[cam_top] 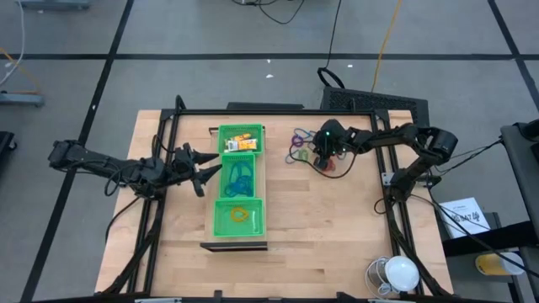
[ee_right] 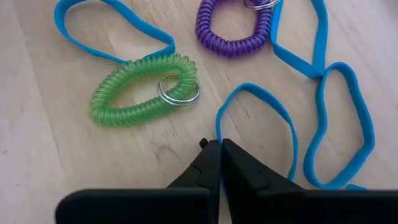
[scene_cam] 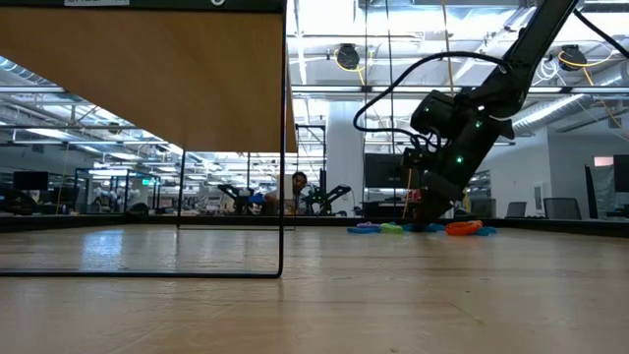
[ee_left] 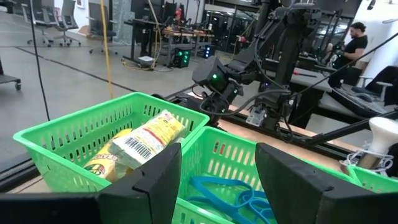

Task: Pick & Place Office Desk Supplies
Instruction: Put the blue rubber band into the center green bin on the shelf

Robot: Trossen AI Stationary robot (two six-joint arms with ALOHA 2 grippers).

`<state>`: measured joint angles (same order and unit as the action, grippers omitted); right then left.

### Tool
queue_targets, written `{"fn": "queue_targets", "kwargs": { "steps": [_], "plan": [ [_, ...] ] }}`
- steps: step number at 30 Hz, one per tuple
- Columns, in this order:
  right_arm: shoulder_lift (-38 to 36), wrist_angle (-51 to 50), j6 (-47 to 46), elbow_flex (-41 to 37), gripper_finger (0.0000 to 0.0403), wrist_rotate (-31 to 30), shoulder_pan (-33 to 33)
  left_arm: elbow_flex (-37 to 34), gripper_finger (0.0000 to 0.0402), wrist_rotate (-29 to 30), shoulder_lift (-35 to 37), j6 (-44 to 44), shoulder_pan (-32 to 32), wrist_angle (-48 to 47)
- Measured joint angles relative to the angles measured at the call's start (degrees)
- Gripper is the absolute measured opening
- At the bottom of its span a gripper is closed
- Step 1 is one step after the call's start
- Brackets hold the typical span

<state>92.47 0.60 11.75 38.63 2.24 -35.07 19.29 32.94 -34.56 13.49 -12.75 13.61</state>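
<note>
The loose supplies lie on the bare wooden table [cam_top: 354,244] just right of the far end of the green tray [cam_top: 212,220], in a small cluster.

In the right wrist view, a green coil loop [ee_right: 140,90] lies flat, stretched into an oval with a metal ring [ee_right: 178,89] at one end. A purple coil loop [ee_right: 231,31] lies beside it. Both are ribbed, springy plastic. Thin, flat blue bands [ee_right: 339,124] lie around them in loose, irregular loops.

The right gripper [ee_right: 221,149] points steeply down at the table. Its two dark fingers are pressed together at the tips, beside the edge of one blue band [ee_right: 261,99]; whether the band is pinched cannot be told. The right arm reaches in from the table's right edge, elbow bent.

The left gripper [cam_top: 205,172] hovers at the tray's left side beside the middle compartment, fingers spread apart and holding nothing. The tray is a slotted plastic basket; its far compartment holds yellow packets [ee_left: 140,144] and its middle compartment holds blue bands [ee_left: 227,196].
</note>
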Motion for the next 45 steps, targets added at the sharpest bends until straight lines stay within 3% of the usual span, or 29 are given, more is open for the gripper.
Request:
{"fn": "queue_targets", "kwargs": {
  "steps": [7,14,21,27,32,38,45],
  "plan": [
    [-7.5,4.9,-0.6,-0.3,0.0001,-1.3,2.4,0.0,0.0216,0.1,-1.9,1.8,0.0,2.2],
    [-18.1,7.8,-3.4,-0.2,0.0001,-0.7,7.1,0.0,0.0216,0.2,-5.7,1.8,0.1,10.3],
    [-26.1,10.2,-3.8,-0.2,0.0,-0.6,14.8,0.0,0.0216,0.6,-9.5,1.9,0.9,19.1],
    [-28.2,17.2,-5.7,-0.2,0.0,-0.5,23.5,0.4,0.0218,-0.1,-12.7,1.0,1.2,25.4],
    [-28.1,22.3,-5.2,-0.2,0.0,-0.6,29.3,5.1,0.0249,-2.6,-18.6,2.0,1.2,25.1],
    [-28.1,27.8,-6.4,-0.2,0.0,-0.6,34.1,15.0,0.0297,-11.4,-28.6,-1.5,1.2,20.0],
    [-28.2,32.3,-6.2,-0.2,0.0,-0.5,39.3,25.8,0.0304,-17.2,-40.3,-8.9,1.2,19.0]
  ]
}}
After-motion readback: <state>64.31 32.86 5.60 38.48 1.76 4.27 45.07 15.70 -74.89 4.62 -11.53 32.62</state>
